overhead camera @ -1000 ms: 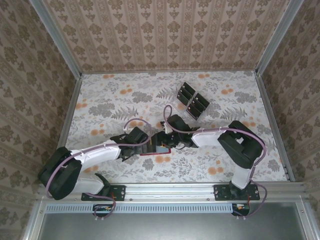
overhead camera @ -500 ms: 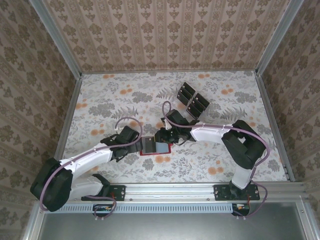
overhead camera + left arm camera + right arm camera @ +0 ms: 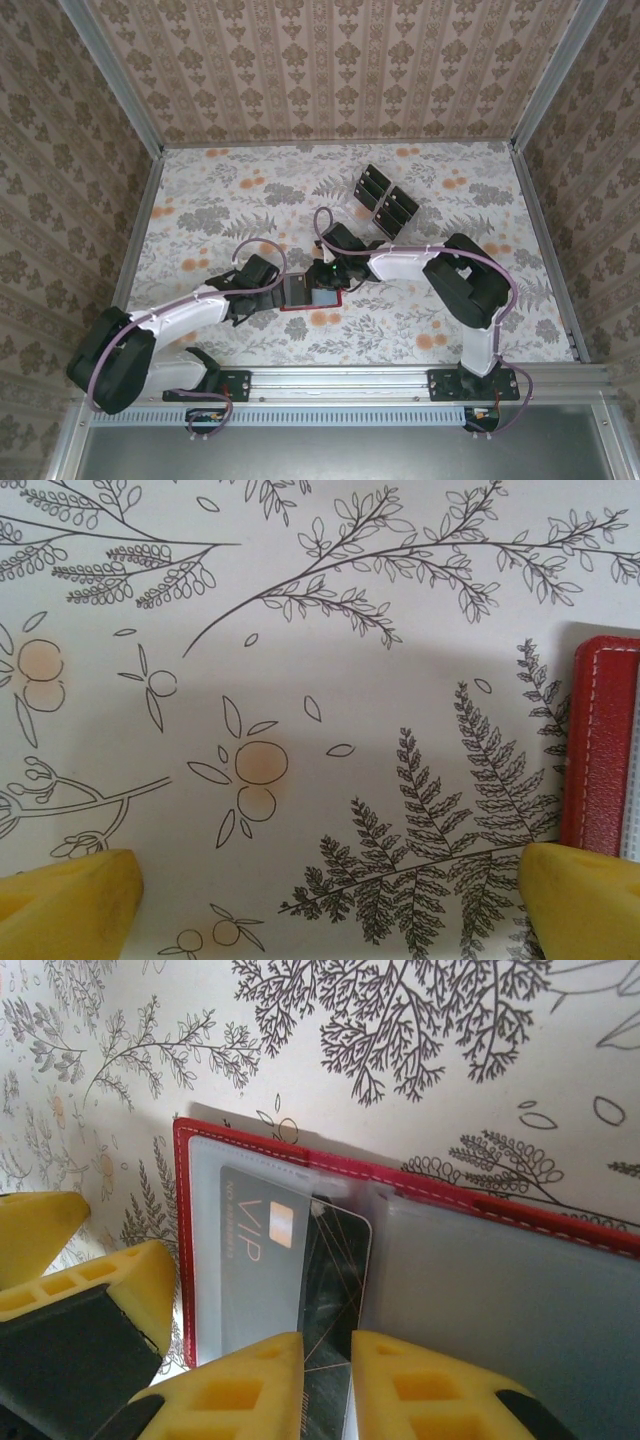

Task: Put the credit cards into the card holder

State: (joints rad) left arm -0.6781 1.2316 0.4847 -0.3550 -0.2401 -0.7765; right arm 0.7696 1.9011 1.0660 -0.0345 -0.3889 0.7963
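at right pincer (image 3: 327,1350), card (image 3: 336,1255) (half in holder (image 3: 240,1139))

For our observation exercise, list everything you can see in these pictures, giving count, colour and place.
table: one, white floral print, under everything
walls: brown patterned, around three sides
card holder: one, red, lying open mid-table
VIP card: one, grey where covered, half in the holder's clear pocket
dark part: black with gold lines, the VIP card's uncovered half
black cards: several, far side, right of centre
left gripper: yellow fingers, jaws open, just left of the holder
right gripper: yellow fingers, jaws narrow, over the VIP card
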